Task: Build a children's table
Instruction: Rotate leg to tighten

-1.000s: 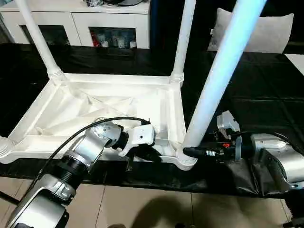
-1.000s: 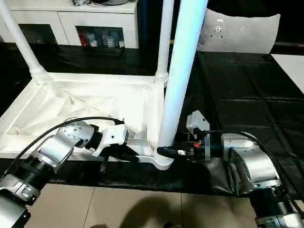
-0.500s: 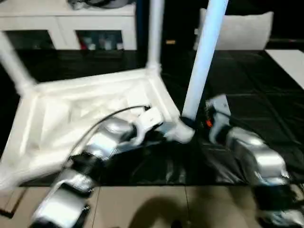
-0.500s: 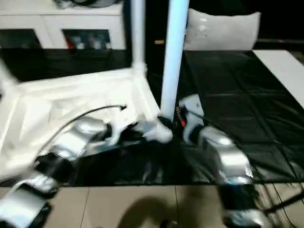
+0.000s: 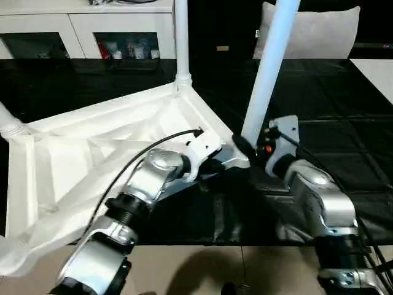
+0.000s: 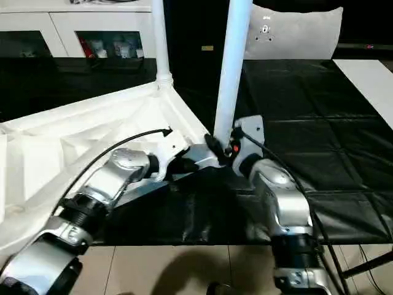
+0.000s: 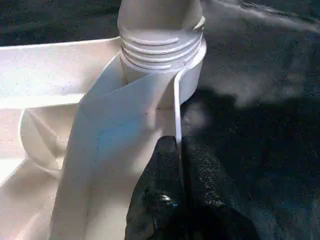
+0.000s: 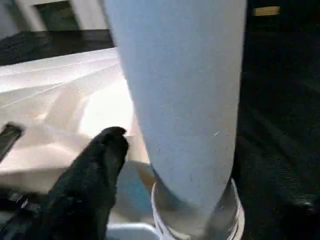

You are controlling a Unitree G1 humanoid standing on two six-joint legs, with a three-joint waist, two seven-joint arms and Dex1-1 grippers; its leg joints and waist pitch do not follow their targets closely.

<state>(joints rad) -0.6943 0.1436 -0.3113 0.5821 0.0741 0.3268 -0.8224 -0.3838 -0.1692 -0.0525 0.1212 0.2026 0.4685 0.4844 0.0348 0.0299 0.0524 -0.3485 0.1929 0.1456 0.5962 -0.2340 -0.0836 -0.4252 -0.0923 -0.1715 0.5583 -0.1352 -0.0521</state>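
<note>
Material: white plastic throughout; the children's table (image 5: 92, 153) lies upside down on the work table (image 5: 344, 104), which has a black cover. Its ribbed underside faces up.
Position: the top sits skewed, one corner at the grippers and well in from the near edge of the black cover.
Legs: the near leg (image 5: 270, 61) rises from the socket (image 7: 162, 55) at that corner. A far leg (image 5: 182, 37) stands upright in its own socket, and the base of another leg (image 5: 7, 123) shows at the picture's left edge.
Left gripper (image 7: 179, 150): its two black fingers are pinched together on the thin rim wall of the top, right beside the near socket.
Right gripper (image 5: 241, 145): at the foot of the near leg, black fingers on either side of the tube, apparently clamped around it just above the socket.
Step in hand: seating or tightening the near leg, judging by both grips.
Next move: likely calls for bracing the rim steady while the leg is pressed or turned home, keeping it upright.
Writing: no brand, label or text can be read anywhere.
</note>
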